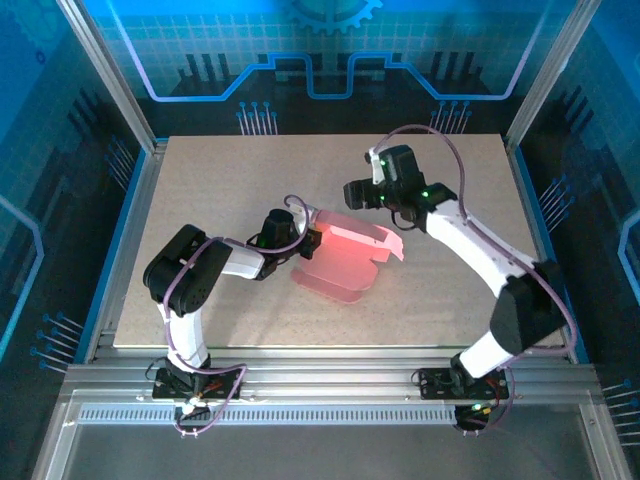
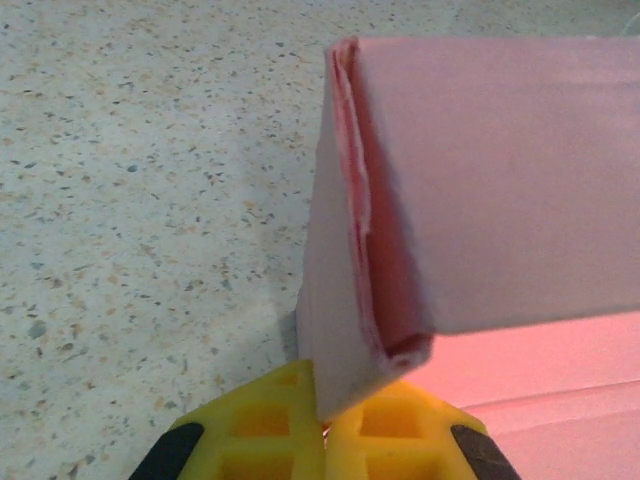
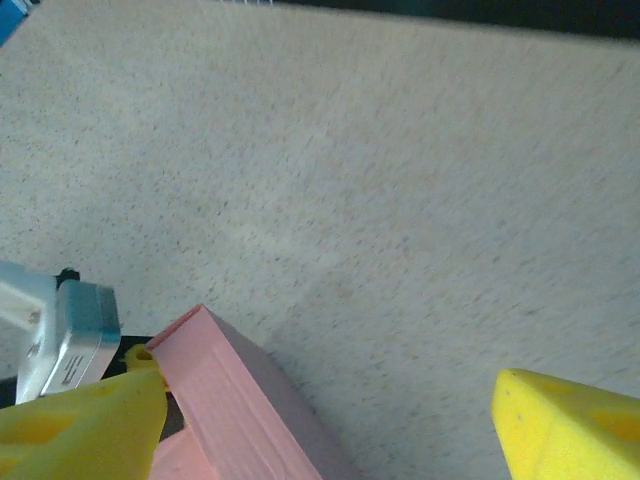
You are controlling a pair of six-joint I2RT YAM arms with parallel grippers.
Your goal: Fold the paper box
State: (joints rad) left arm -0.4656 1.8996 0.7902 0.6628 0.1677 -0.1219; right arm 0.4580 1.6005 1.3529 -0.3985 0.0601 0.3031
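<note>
Left wrist view: left gripper [image 2: 322,432] clenched on lower edge of paper box [image 2: 480,190], pink wall standing just ahead of it. Card looks light, thin, easily creased (pinch at folds, not mid-panel). Right gripper [image 3: 325,425] spread wide, box corner beside one jaw, nothing held. Speckled table [image 3: 400,150] flat, ample room around.

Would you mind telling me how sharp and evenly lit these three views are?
Top external: sharp, though the paper box glows washed-out pink near its upper fold. Left wrist: table grain crisp, the close box edge soft. Right wrist: everything slightly blurred.
</note>
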